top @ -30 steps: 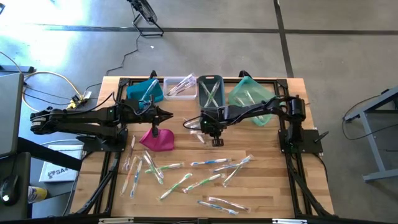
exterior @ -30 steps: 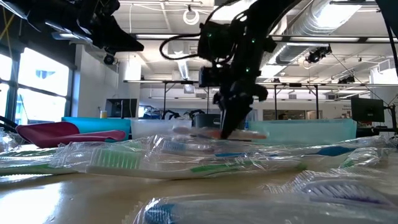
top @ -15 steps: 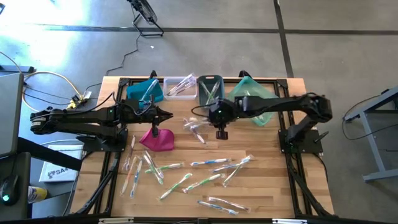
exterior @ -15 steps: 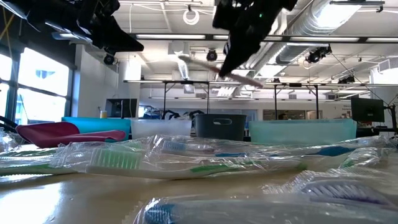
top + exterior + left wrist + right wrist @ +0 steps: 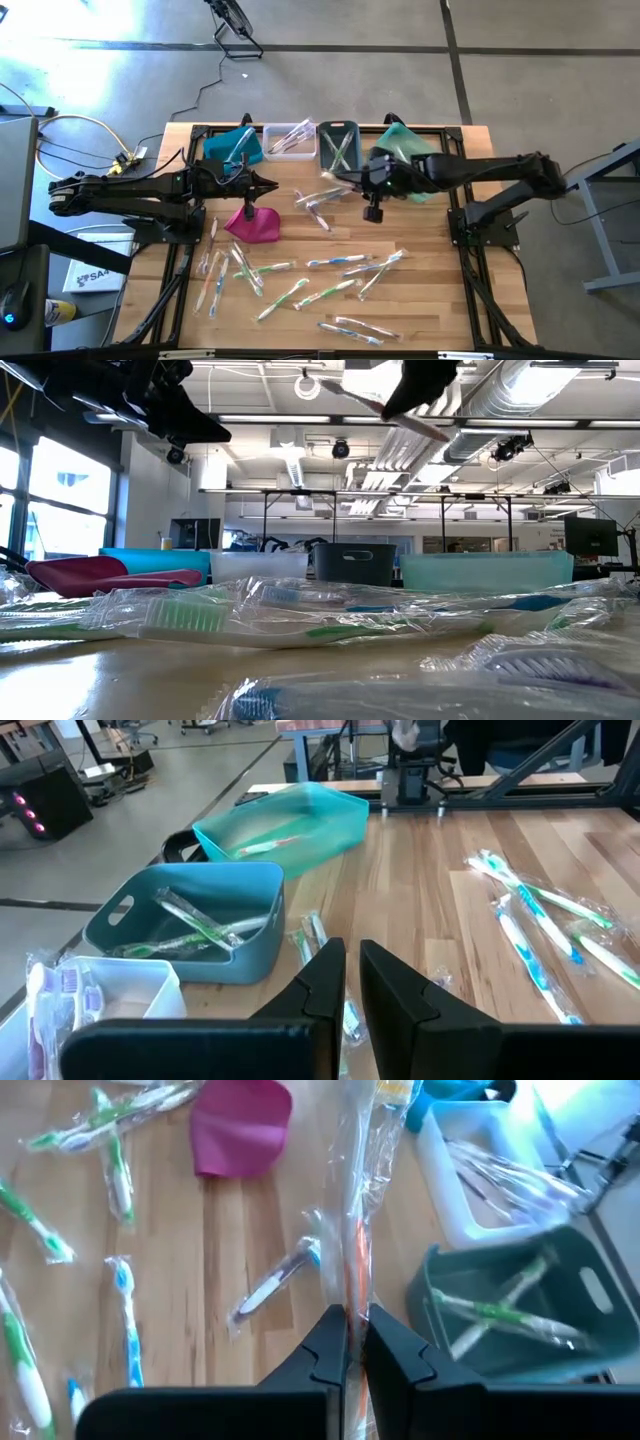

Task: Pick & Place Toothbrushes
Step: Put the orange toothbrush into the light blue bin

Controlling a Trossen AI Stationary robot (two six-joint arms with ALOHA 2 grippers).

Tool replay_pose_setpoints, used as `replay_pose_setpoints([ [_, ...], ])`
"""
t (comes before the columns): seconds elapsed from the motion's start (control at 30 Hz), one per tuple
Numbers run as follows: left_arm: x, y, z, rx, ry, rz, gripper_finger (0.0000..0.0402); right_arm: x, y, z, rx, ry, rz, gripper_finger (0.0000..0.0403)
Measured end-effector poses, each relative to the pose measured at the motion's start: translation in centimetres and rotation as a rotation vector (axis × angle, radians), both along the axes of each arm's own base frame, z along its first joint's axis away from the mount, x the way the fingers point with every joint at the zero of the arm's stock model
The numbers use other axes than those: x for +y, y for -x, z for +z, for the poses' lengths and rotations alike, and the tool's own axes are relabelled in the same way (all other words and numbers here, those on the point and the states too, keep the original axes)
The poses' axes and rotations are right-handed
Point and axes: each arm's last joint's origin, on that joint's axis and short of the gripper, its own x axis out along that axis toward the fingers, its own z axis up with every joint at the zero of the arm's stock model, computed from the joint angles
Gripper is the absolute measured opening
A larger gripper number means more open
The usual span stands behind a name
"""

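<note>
Right gripper (image 5: 347,1342) raised above the counter (image 5: 430,300) near the grey bin (image 5: 338,146), jaws clenched on a wrapped toothbrush (image 5: 355,1230) with an orange handle; the toothbrush hangs clear of the counter; left gripper (image 5: 351,982) beside the magenta pouch (image 5: 251,222), jaws pressed together on nothing visible; other wrapped toothbrushes (image 5: 300,275) scattered across the counter's near half, more lying in the bins along the far edge.

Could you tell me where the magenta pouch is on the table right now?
In the high view the magenta pouch lies on the table's left half, just below the left gripper and in front of the blue bin.
</note>
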Motion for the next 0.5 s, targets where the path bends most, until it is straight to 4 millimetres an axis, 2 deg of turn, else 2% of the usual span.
replay_pose_setpoints([
  [0.3,0.0,0.0,0.0,-0.001,0.0,0.0,0.0029,3.3,1.2,-0.3,0.046,0.013,-0.087,0.0013],
  [0.5,0.0,0.0,0.0,-0.001,-0.001,0.001,0.0029,4.5,1.7,-0.4,0.048,0.035,-0.133,0.0013],
])
